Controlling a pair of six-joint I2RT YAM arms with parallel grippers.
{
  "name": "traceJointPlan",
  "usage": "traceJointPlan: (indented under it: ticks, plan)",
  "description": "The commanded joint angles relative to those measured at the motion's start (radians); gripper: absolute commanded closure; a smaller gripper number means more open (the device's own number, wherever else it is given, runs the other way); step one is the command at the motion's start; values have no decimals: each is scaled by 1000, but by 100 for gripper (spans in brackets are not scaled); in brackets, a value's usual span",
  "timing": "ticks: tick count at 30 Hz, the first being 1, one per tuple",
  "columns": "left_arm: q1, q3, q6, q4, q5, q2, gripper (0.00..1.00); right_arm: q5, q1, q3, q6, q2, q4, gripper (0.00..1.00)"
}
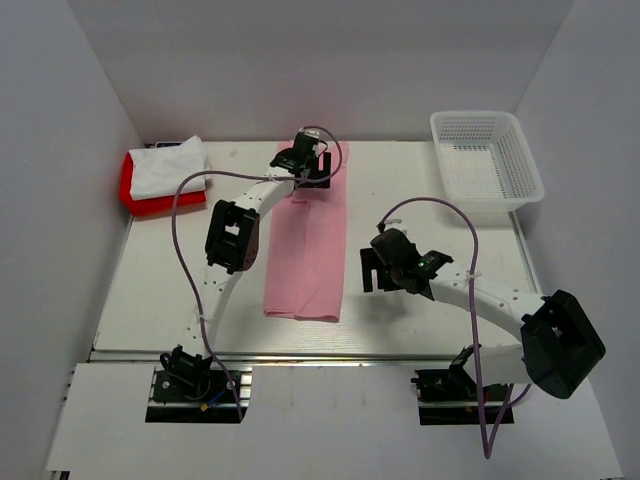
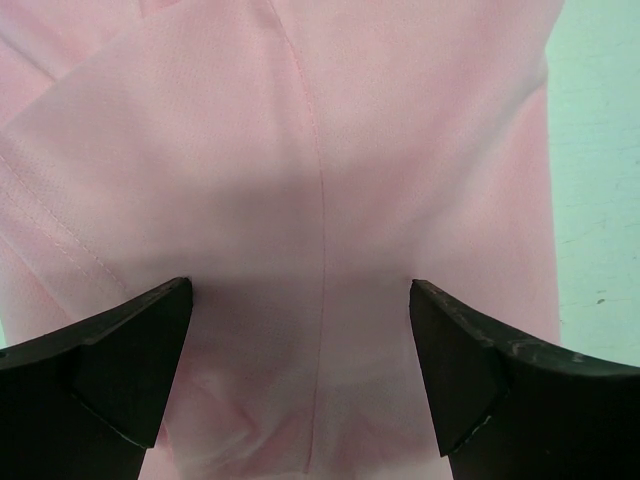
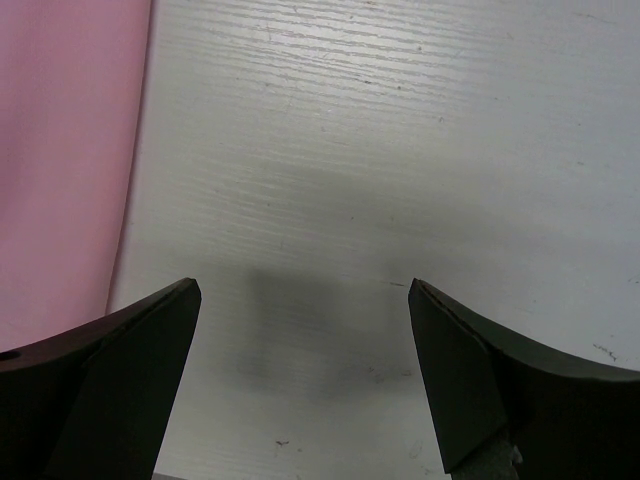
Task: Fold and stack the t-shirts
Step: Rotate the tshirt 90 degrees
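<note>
The light pink t-shirt [image 1: 308,255] lies folded into a long strip in the middle of the table. It fills the left wrist view [image 2: 300,180] and shows at the left edge of the right wrist view [image 3: 60,150]. My left gripper [image 1: 312,172] is open just above the strip's far end, its jaws spread over the cloth [image 2: 300,330]. My right gripper [image 1: 372,268] is open and empty over bare table just right of the strip [image 3: 305,330]. A folded white t-shirt [image 1: 170,167] lies on a folded red t-shirt [image 1: 140,198] at the far left corner.
A white plastic mesh basket [image 1: 487,165] stands at the far right corner. White walls close the table on the left, back and right. The table's near edge [image 1: 300,353] runs in front of the arm bases.
</note>
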Motion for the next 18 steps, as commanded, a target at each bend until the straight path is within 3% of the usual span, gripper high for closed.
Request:
traceJointPlan:
  ticks: [1, 6, 9, 11, 14, 16, 17, 18]
  plan:
    - [8, 23, 0, -36, 93, -11, 0, -50, 1, 67, -55, 11, 4, 10]
    - [8, 86, 39, -20, 132, -199, 0, -108, 2, 66, -53, -14, 18, 10]
    - [8, 21, 49, -26, 134, -354, 0, -154, 4, 38, -39, -52, 56, 10]
    - [8, -22, 49, -121, 91, -442, 0, -213, 5, 25, -19, -67, 99, 10]
    - [-12, -270, 4, -180, 18, -681, 0, -308, 10, 12, 0, -51, 156, 10]
    - [-12, -584, -40, -117, 1, -829, 0, -403, 14, 3, 15, -28, 173, 10]
    - [-12, -806, -71, -83, 1, -980, 0, -415, 19, -5, 29, -20, 200, 10]
    - [-12, -911, -142, -53, 1, -1052, 0, -446, 25, -9, 32, 5, 213, 10]
